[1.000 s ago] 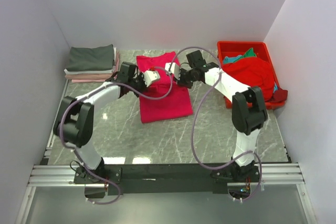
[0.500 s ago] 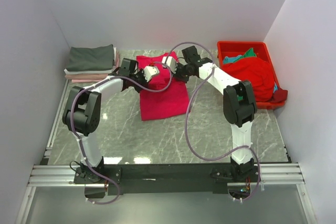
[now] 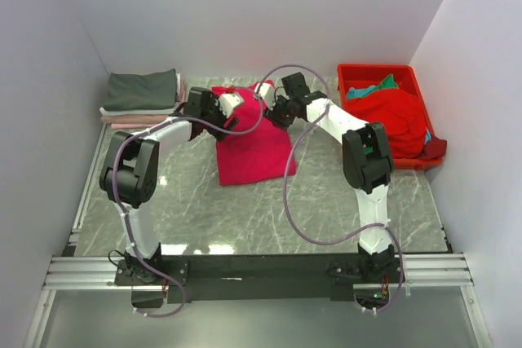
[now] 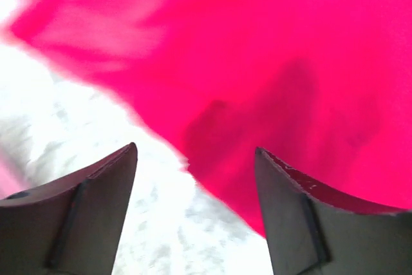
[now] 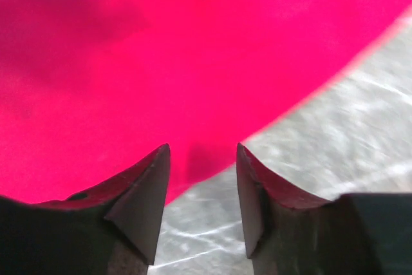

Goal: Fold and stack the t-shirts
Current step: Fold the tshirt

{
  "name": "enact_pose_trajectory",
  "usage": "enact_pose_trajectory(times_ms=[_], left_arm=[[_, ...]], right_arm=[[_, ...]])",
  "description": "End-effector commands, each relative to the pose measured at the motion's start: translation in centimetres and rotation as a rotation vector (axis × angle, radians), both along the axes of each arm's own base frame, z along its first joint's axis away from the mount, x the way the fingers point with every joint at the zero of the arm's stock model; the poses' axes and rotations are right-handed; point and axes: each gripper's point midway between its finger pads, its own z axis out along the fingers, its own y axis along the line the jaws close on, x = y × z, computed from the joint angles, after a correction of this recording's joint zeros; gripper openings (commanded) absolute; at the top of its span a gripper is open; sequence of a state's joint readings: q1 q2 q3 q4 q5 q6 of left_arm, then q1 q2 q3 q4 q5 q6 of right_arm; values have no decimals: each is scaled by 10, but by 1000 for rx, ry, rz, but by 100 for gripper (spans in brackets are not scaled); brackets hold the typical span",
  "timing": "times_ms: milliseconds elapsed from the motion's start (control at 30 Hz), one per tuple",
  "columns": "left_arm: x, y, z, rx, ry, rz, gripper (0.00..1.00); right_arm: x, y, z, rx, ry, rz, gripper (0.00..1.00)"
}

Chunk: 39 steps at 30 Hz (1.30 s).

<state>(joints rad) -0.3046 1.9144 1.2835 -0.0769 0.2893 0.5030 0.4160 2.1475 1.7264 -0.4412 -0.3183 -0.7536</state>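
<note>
Both arms have swung a little forward and let go: left gripper (image 4: 193, 152) and right gripper (image 5: 203, 147) gape empty over the crimson shirt (image 3: 254, 152) mid-table (image 3: 188, 201), so lift straight up, no dragging.

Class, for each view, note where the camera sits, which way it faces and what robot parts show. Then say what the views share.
Top external: above, behind the robot, looking down on the grey marble table; the left arm and right arm show.
Left wrist: on the left gripper, facing the crimson-pink cloth t-shirt's edge; its two dark fingers show.
Right wrist: on the right gripper, facing the same shirt; its two fingers show.
Shared: all see that shirt.
</note>
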Motion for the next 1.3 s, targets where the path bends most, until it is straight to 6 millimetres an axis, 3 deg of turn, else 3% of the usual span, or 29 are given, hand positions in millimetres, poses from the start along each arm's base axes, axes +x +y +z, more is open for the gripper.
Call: enact_pose_trajectory(times_ms=[0,67,100,133,167,200,233,267,300,333,367,400,433,467,500,533,633,867,1067,1267], left_arm=[[46,31,88,-133,-236,288,79],[40,44,124,-175,-311,342,80],[34,40,138,-198,-342,302,80],[20,38,132,-191,-335,260,80],[5,33,158,-181,-397,189,79],[-17,18,151,-184,-351,66,78],[-39,12,131,-157,-308,-5,78],[-64,0,136,-132,-325,-101,77],[-81,-7,127,-48,-361,-220,77],[-118,-19,84,17,-271,-307,76],[-133,-22,81,55,-288,-342,76],[-146,-25,70,93,-281,-381,74],[-160,-22,49,122,-232,-382,74],[-172,-28,44,120,-218,-406,73],[-178,-29,36,124,-202,-409,73],[-186,-24,21,149,-179,-406,73],[-193,-26,7,181,-170,-417,72],[-186,-24,-25,234,-117,-396,70],[-176,-23,-39,272,-114,-358,63],[-177,-21,-39,259,-117,-336,46]], right_arm=[[49,-15,59,109,-203,-251,54],[50,-23,66,141,-200,-292,59],[48,-24,68,154,-194,-286,59],[42,-27,75,163,-176,-266,61],[30,-16,80,207,-136,-182,61],[1,-15,73,160,-62,-32,62],[-20,-11,73,150,-21,95,62],[-49,0,73,199,32,248,62],[-84,-8,71,140,31,448,62],[-116,-13,52,130,74,555,69],[-137,-12,46,130,67,637,71],[-151,-15,55,109,4,677,72],[-163,-17,31,77,-5,679,74],[-171,-12,25,46,-28,695,74],[-162,-11,29,2,-117,675,75],[-174,-14,14,-6,-78,652,75],[-179,-10,7,-4,-78,621,75],[-171,-5,-2,-38,-90,566,75],[-169,-11,-19,-87,-73,562,75],[-171,-16,-33,-120,-57,551,74]])
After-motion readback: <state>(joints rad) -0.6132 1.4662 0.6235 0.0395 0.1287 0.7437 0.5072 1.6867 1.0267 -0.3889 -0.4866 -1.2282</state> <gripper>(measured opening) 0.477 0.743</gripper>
